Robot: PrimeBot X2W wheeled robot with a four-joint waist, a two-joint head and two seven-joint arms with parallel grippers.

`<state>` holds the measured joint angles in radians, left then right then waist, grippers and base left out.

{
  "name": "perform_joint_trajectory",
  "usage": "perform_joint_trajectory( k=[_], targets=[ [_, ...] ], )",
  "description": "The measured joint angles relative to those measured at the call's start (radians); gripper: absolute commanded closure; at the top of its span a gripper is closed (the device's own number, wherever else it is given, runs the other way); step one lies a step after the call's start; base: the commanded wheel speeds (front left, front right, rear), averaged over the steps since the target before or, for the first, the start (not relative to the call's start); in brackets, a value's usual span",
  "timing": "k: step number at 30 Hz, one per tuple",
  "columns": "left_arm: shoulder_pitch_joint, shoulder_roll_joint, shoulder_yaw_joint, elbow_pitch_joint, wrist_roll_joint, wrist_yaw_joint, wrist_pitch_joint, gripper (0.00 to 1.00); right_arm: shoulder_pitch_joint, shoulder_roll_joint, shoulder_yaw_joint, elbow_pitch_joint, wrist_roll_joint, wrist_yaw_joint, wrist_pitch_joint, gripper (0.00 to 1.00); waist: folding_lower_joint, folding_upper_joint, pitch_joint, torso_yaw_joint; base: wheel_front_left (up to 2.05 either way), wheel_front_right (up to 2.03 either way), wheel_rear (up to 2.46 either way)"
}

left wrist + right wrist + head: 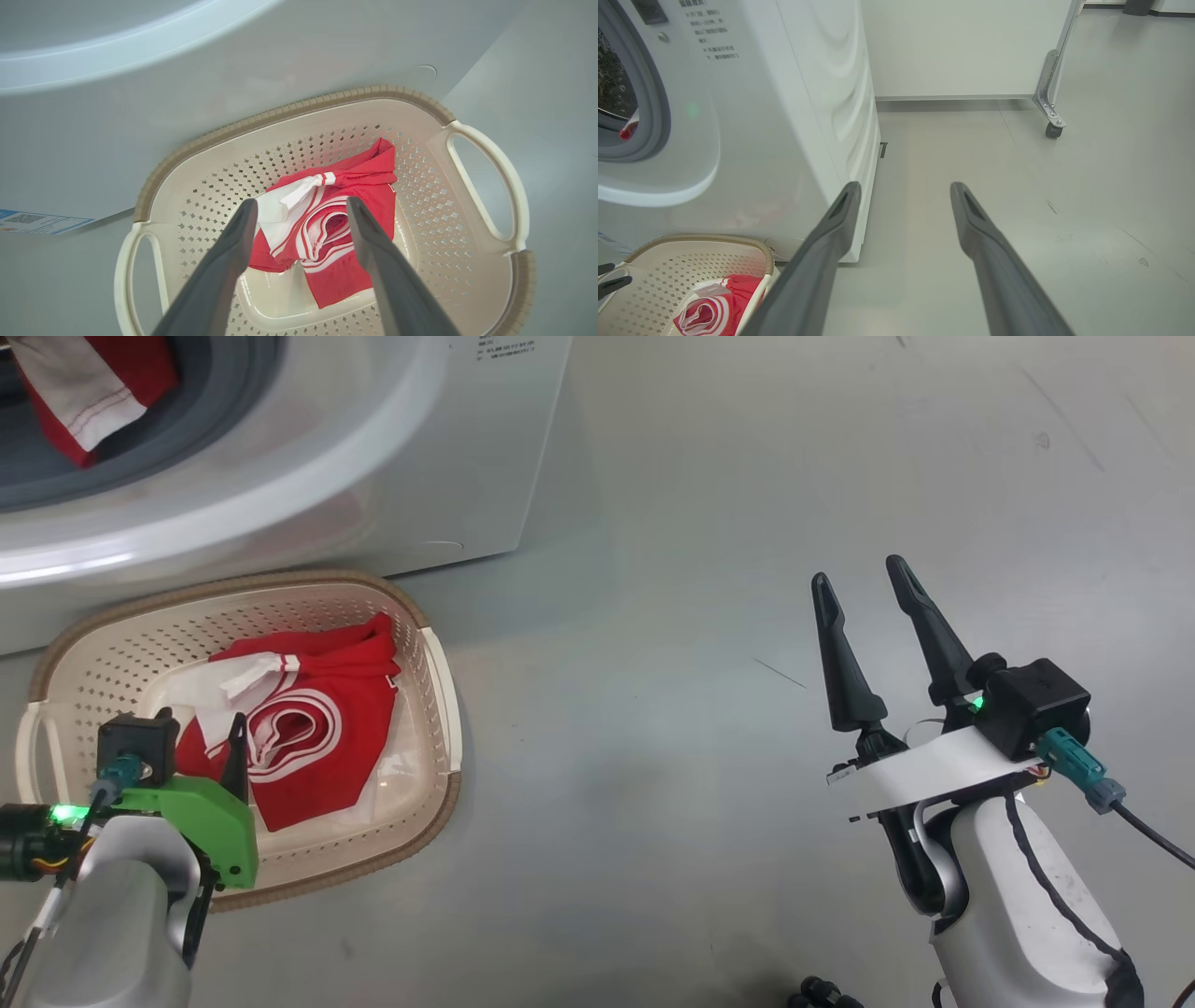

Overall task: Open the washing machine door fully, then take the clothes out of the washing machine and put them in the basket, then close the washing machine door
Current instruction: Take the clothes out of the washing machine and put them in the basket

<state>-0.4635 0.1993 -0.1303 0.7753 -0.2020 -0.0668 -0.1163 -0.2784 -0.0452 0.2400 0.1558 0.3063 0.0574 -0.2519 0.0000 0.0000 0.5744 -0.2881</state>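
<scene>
The cream basket stands on the floor against the white washing machine. A red garment with white stripes lies loose inside it. My left gripper hangs open just above that garment, nothing between its fingers. More red and white clothes hang in the machine's opening, against the grey gasket. My right gripper is open and empty over bare floor, well to the right of the basket. In the right wrist view it points past the machine's corner. The washing machine door is out of view.
Grey floor spreads to the right of the machine and basket. A white panel on a castor wheel stands at the far back. A blue label sticks on the machine's front, low down near the basket.
</scene>
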Motion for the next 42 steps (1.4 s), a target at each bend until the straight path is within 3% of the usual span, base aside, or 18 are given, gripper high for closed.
perform_joint_trajectory(
  k=[10,22,42],
  targets=[
    [-0.009,-0.036,-0.021,-0.005,0.000,-0.014,-0.114,0.00,0.000,0.000,-0.027,0.018,-0.004,0.000,0.000,0.00,0.0000,0.0000,-0.087,0.042,0.00,0.00,0.00],
    [0.003,-0.084,-0.014,-0.085,-0.019,-0.024,-0.133,0.00,0.041,-0.003,-0.041,0.056,-0.018,0.002,0.000,0.00,0.0000,0.0000,-0.222,0.126,0.00,0.00,0.00],
    [0.273,-0.109,0.042,-0.316,-0.029,-0.007,-0.136,0.00,0.183,-0.004,-0.032,0.110,-0.020,0.003,0.000,0.00,0.0000,0.0000,-0.476,0.231,0.00,0.00,0.00]
  ],
)
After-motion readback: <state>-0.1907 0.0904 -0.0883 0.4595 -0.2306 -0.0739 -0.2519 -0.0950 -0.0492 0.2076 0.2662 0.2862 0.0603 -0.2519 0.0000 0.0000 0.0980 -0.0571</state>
